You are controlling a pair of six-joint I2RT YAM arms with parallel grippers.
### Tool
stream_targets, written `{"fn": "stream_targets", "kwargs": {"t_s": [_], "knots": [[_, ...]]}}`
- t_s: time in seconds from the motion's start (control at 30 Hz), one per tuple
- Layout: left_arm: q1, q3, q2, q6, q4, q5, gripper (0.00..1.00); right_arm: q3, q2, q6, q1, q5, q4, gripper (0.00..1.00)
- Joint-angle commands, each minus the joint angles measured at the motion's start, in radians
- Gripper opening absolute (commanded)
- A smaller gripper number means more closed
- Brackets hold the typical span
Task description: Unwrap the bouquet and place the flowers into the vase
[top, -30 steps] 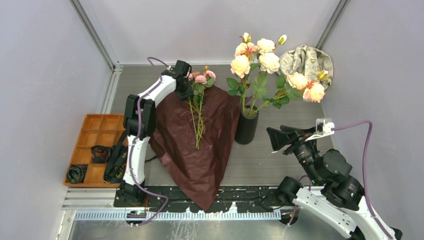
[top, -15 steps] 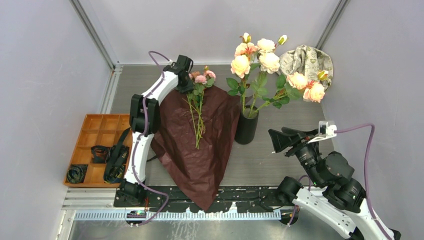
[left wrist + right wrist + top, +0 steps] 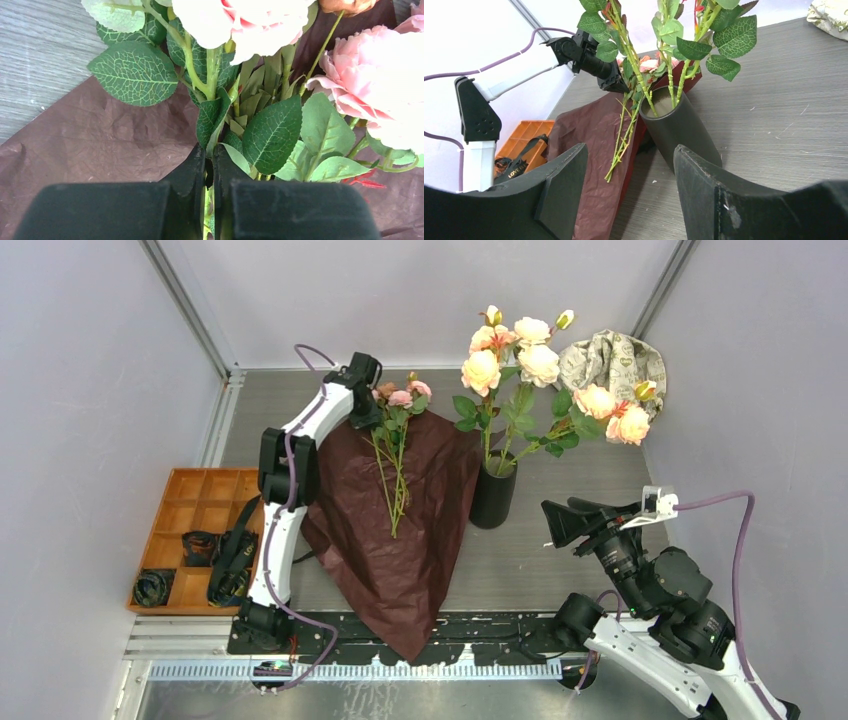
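The dark red wrapping paper (image 3: pixel 390 540) lies spread flat on the table. On it rests a small bunch of pink flowers (image 3: pixel 400 397), their thin stems (image 3: pixel 396 490) pointing toward me. My left gripper (image 3: pixel 377 422) is shut on a green stem (image 3: pixel 209 150) just below the leaves, with a pink rose (image 3: pixel 380 85) close ahead. The black vase (image 3: pixel 493 495) stands upright to the right of the paper and holds several peach and cream roses (image 3: pixel 520 355). My right gripper (image 3: pixel 551 523) hovers open and empty to the right of the vase (image 3: pixel 681 125).
An orange compartment tray (image 3: pixel 190 500) at the left holds black ribbon (image 3: pixel 225 555). A beige patterned cloth (image 3: pixel 615 362) lies at the back right corner. Grey walls close in both sides.
The left gripper's jaws have closed on the stem under the pink roses. The right arm has drifted slightly back toward the near right.
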Motion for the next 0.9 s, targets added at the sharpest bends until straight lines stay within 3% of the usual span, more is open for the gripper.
{"fn": "stream_targets", "kwargs": {"t_s": [0.0, 0.5, 0.7, 0.87], "knots": [[0.011, -0.005, -0.050, 0.011, -0.018, -0.043, 0.03, 0.010, -0.008, 0.015, 0.004, 0.017, 0.020, 0.69], [0.009, -0.140, -0.578, 0.114, 0.006, -0.239, 0.02, -0.002, -0.009, 0.037, 0.004, -0.007, 0.036, 0.68], [-0.002, -0.241, -0.784, 0.143, 0.075, -0.187, 0.03, -0.009, -0.028, 0.056, 0.003, -0.023, 0.037, 0.68], [-0.058, -0.422, -0.979, 0.190, 0.324, -0.053, 0.04, -0.008, -0.046, 0.068, 0.002, -0.028, 0.031, 0.68]]}}
